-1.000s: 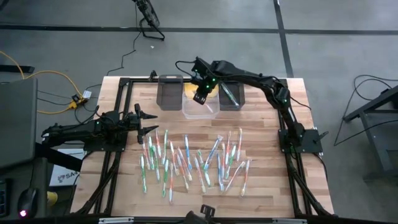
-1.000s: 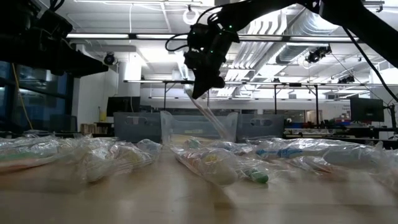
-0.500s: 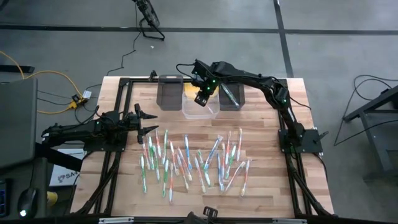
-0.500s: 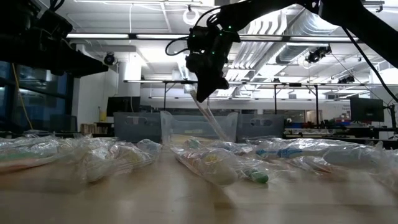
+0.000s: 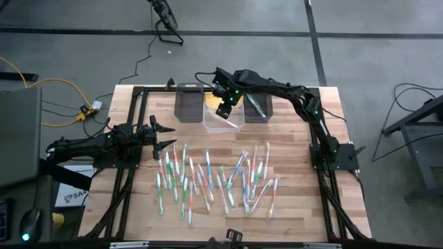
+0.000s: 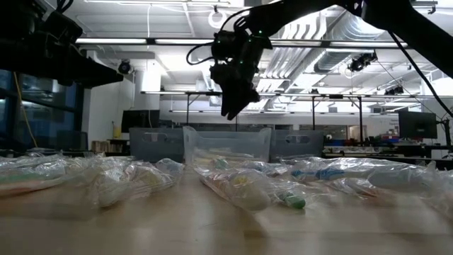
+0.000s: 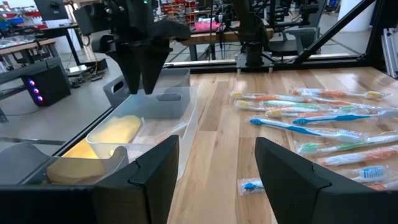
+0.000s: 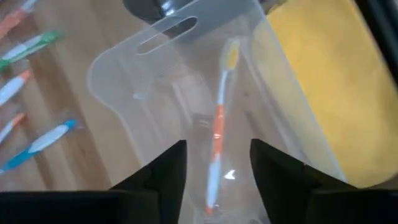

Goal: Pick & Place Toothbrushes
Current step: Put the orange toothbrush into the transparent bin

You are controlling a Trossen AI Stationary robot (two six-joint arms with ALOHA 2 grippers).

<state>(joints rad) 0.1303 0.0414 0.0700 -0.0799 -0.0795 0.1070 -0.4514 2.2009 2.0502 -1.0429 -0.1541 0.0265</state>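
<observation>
Several wrapped toothbrushes (image 5: 214, 180) with green, blue, orange and white handles lie scattered on the wooden table. An orange-and-white toothbrush (image 8: 217, 134) lies inside the clear bin (image 5: 223, 119), its head toward the wall with the handle slot. Above that bin my right gripper (image 5: 223, 109) hangs open, pointing steeply down, with nothing between its fingers (image 8: 155, 177). At the table's left my left gripper (image 5: 166, 135) waits open and level, clear of everything.
A dark bin (image 5: 189, 102) stands left of the clear one. Another dark bin (image 5: 256, 105) to its right holds a green toothbrush. A yellow pad (image 8: 323, 81) lies beyond the clear bin. A black frame (image 5: 131, 124) runs along the table's edges.
My right gripper has opened above the clear bin and let go. The toothbrush that hung slanting below its fingers has dropped into the bin and lies there. The gripper itself has stayed over the bin.
</observation>
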